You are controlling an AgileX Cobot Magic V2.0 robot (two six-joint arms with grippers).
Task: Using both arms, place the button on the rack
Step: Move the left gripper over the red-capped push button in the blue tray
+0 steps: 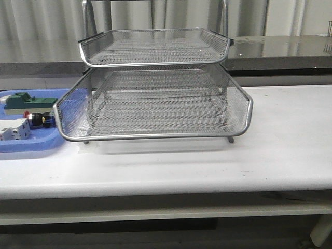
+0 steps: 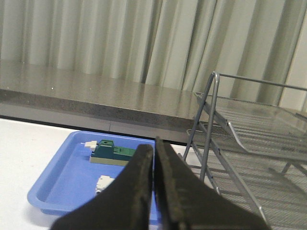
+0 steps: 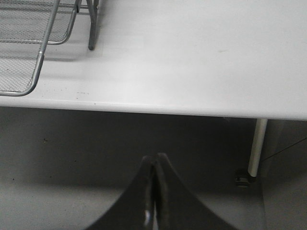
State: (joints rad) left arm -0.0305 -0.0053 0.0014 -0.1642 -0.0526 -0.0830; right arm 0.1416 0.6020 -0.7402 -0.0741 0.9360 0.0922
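The button (image 1: 38, 120) lies on its side in the blue tray (image 1: 31, 145) at the table's left, red head to the left, between a green block and a white breaker. The silver wire-mesh rack (image 1: 155, 106) stands mid-table, its tiers holding nothing. Neither arm shows in the front view. My left gripper (image 2: 154, 146) is shut and empty, hovering over the blue tray (image 2: 57, 184) beside the rack (image 2: 249, 139); the button is hidden in that view. My right gripper (image 3: 156, 158) is shut and empty, off the table's front edge over the floor, near the rack's corner (image 3: 33, 57).
A green block (image 1: 23, 101) and a white breaker (image 1: 14, 129) share the blue tray; both show in the left wrist view, the green block (image 2: 112, 152) and a white part (image 2: 103, 183). A grey counter (image 1: 280, 49) and curtain lie behind. A table leg (image 3: 259, 148) stands at the right.
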